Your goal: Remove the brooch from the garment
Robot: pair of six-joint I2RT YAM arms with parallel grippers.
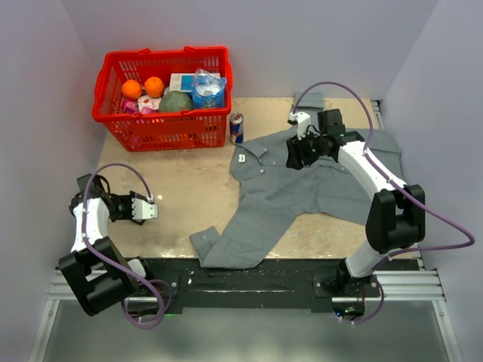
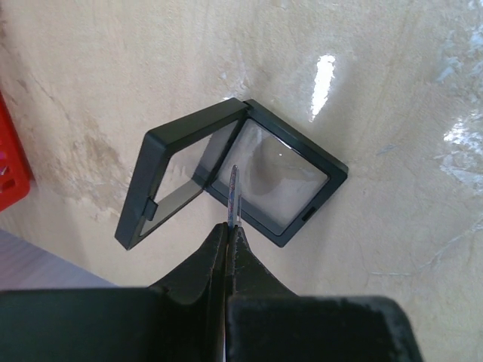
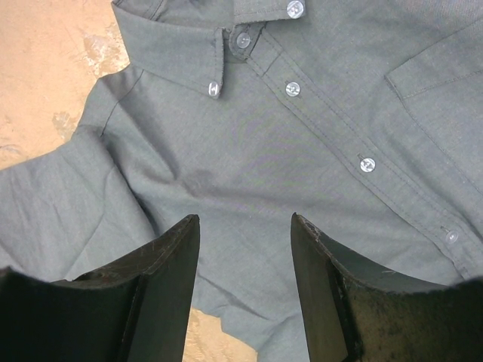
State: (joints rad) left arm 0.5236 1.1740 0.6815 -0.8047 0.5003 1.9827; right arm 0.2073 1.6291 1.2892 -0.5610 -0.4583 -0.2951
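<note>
the right tool (image 3: 243,223) hangs over the garment (image 3: 249,143) just below the collar (image 3: 173,60), jaws partly apart and empty. only pale buttons (image 3: 293,89) show there; the brooch cannot be made out on the cloth in any view. the left tool (image 2: 231,230) is pressed shut above an open black case (image 2: 151,143) on the bench (image 2: 392,90), with a thin pinkish sliver (image 2: 234,188) at its tips, perhaps the brooch edge-on. it would be best to confirm that before pinching any cloth.
</note>
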